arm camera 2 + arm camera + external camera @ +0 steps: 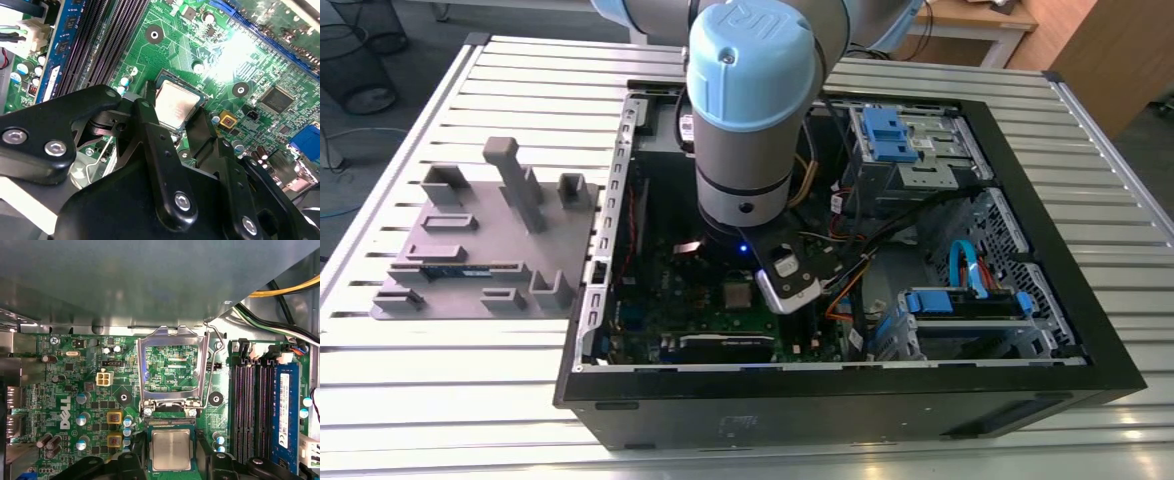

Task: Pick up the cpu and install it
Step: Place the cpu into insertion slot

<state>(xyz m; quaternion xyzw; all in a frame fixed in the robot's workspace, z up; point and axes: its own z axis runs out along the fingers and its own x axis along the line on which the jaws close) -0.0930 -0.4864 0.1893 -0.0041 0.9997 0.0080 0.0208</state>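
Exterior view: my end effector (781, 285) hangs low inside the case (854, 405). Second wrist view: it brackets the cpu (175, 105); gripping or loose, I cannot tell. First wrist view: the cpu (171, 450) sits at the socket (171, 423), frame (172, 337) open, so placing looks done, latching not.

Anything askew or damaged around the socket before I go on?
Nothing stands out. The small square silver-topped cpu looks flat and square in its socket, and the rectangular metal socket frame is hinged open beside it, clear of the chip.
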